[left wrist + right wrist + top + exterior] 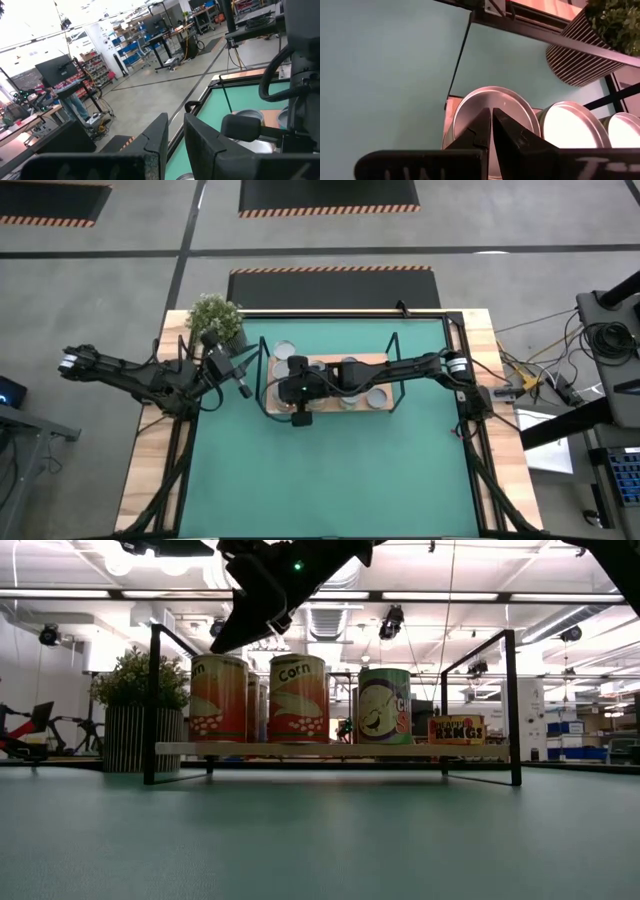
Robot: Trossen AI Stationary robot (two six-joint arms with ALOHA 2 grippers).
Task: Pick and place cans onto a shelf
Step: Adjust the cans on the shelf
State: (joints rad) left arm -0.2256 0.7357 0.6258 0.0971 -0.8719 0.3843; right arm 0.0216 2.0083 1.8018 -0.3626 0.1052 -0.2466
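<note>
Wooden light-brown shelf [375, 406] in black wire frame: desk centre, bearing silver-topped metal cans [353, 370].
Right end effector [300, 416]: fingers pressed together, empty, over shelf's 9 o'clock end.
Left end effector [243, 386]: fingers narrow, empty, at 9 o'clock beside shelf.

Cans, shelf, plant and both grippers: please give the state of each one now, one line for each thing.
cans: upright, all but one on the shelf, none held.
shelf: flat on the green mat, loaded with cans.
potted plant: upright, beside the shelf's left end.
right gripper: shut, empty, above the cans at the shelf's left end.
left gripper: nearly shut, empty, left of the shelf.
</note>
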